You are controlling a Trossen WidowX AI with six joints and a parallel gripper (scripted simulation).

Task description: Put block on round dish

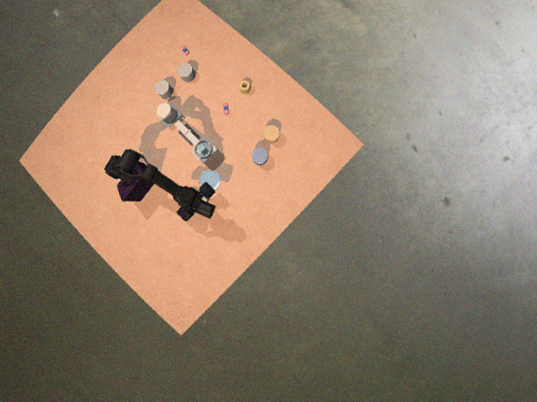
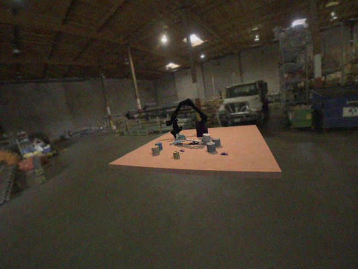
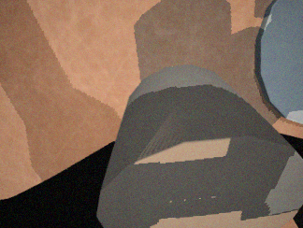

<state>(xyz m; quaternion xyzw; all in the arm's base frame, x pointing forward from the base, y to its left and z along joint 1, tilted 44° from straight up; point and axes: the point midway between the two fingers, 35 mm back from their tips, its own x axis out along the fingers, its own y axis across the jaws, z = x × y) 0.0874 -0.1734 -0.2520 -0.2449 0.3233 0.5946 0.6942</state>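
My gripper is shut on a grey cup, which fills the wrist view and hangs over the orange mat. The pale blue round dish lies just beside the gripper; in the wrist view it shows at the right edge, apart from the cup. The balance lies beyond the dish. A small teal block sits uncovered on its near end. The other cup stands on its far end.
Two grey cylinders stand past the balance. An orange cylinder, a blue one and a yellow ring stand to the right. Two small pink-blue bits lie on the mat. The arm's base is at the left.
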